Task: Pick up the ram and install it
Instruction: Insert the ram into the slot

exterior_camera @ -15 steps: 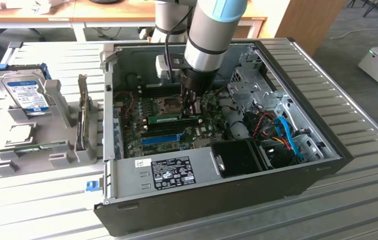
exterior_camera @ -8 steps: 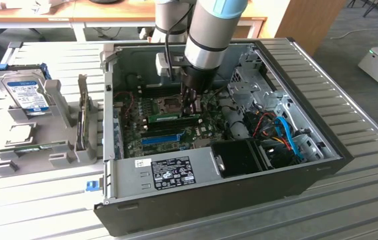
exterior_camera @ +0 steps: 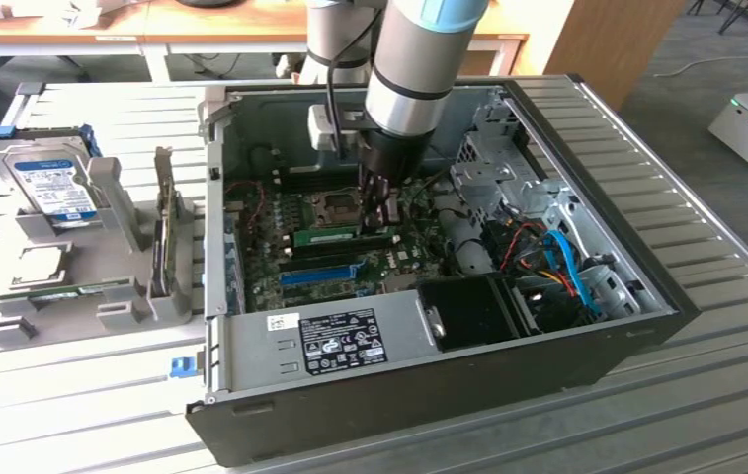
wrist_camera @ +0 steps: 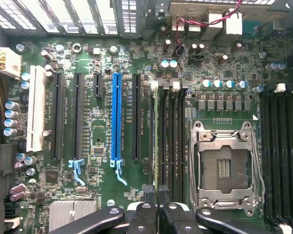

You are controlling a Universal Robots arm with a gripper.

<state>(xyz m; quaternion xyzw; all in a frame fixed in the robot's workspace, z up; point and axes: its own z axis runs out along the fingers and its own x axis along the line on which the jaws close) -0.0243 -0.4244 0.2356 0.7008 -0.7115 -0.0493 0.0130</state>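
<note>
The ram (wrist_camera: 156,136), a thin green stick seen edge-on, stands upright in a black memory slot on the motherboard (wrist_camera: 100,126), beside the empty CPU socket (wrist_camera: 224,165). My gripper (wrist_camera: 156,207) is shut on one end of its upper edge, a black finger (wrist_camera: 145,214) on each side. In the exterior view the arm reaches straight down into the open computer case (exterior_camera: 611,336). There my gripper (exterior_camera: 380,225) sits at the end of the green ram (exterior_camera: 334,236) that lies towards the exterior view's right.
A bright blue expansion slot (wrist_camera: 116,117) and black slots lie beside the ram. More empty memory slots (wrist_camera: 278,156) run past the socket. Outside the case, a grey rack (exterior_camera: 110,296) holds a hard drive (exterior_camera: 50,183) and another green board (exterior_camera: 64,293). Cables (exterior_camera: 565,272) fill the case corner.
</note>
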